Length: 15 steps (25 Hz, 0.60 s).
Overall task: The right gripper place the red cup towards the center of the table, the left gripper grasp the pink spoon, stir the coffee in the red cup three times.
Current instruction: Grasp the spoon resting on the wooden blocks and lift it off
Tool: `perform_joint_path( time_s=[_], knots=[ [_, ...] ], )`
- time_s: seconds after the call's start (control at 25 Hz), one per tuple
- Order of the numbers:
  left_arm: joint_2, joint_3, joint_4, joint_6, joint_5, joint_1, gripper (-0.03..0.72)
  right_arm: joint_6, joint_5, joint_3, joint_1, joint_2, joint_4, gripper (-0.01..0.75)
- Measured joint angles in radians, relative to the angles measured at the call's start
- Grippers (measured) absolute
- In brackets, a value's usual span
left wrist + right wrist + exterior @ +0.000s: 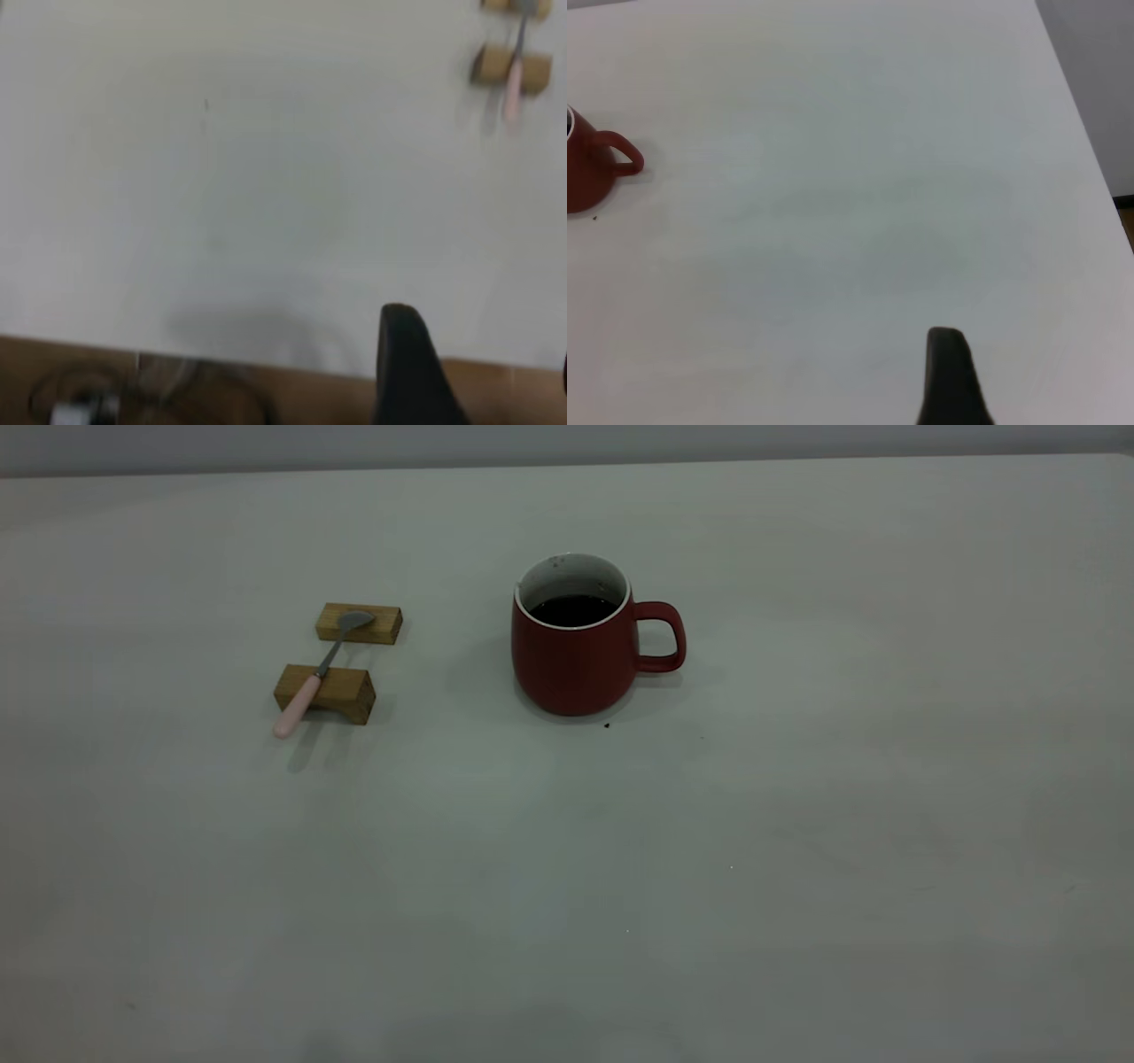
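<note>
The red cup [571, 660] stands upright near the middle of the table [753, 868], its handle pointing right and dark coffee [573, 609] inside. To its left the pink spoon [310, 686] lies across two wooden blocks, bowl on the far one. Neither gripper shows in the exterior view. In the left wrist view my left gripper [483, 363] hangs open over the table's near edge, far from the spoon [514, 84]. My right gripper [1041, 376] is open above bare table, well away from the cup [585, 177]; only one of its fingers [948, 381] shows.
The spoon's bowl rests on the far wooden block [359, 623] and its handle on the near block [326, 693]. A few dark specks [607, 725] lie in front of the cup. Cables [80, 403] lie below the table's edge by the left arm.
</note>
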Motion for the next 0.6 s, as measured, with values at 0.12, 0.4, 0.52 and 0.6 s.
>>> perform_joint_path(
  time_s=[0.12,0.4,0.52,0.6],
  knots=[
    [0.228,-0.01,-0.03,-0.004,-0.062,0.0,0.498,0.0,0.0,0.0,0.0,0.0,0.0,0.551],
    [0.638,-0.088,-0.135,0.063,-0.243,0.0,0.5,0.0,0.001,0.0,0.0,0.0,0.0,0.551],
    [0.76,-0.13,-0.201,0.128,-0.314,0.0,0.5,0.0,0.001,0.0,0.0,0.0,0.0,0.551],
    [0.841,-0.167,-0.232,0.157,-0.349,0.0,0.501,0.0,0.001,0.0,0.0,0.0,0.0,0.551]
  ],
)
